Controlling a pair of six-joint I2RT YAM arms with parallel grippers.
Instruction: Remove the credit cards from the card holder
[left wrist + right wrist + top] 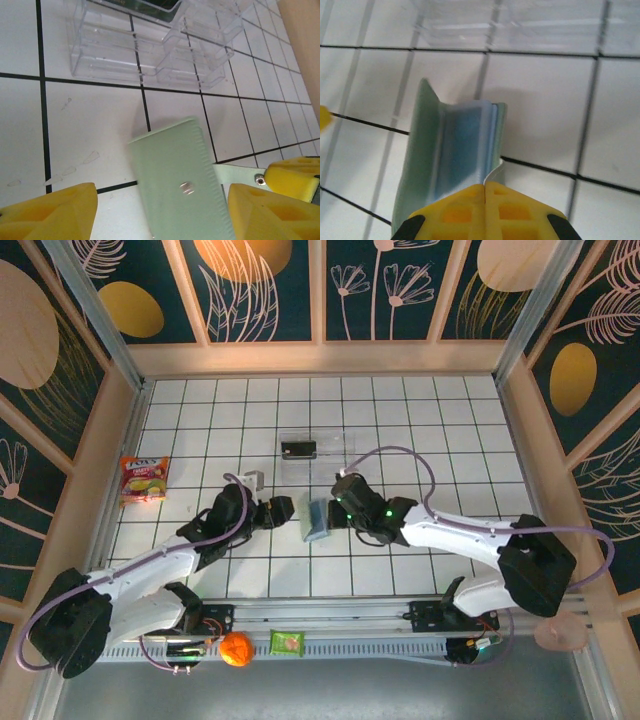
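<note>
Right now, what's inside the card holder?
The holder is half open, showing a bluish-grey lining and a blue patch, maybe a card. Anything deeper in the pockets is covered.

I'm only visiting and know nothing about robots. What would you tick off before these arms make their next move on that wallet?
1. Right end effector gripping the card holder: ok, its fingers are shut on the holder's edge.
2. Left end effector ready to grab: ok, open, with its fingers still short of the holder.
3. Holder opened: ok, it is partly open and the bluish inside shows.
4. A card exposed to pull: cannot tell.
5. Clear tray apart from the holder: ok.
</note>
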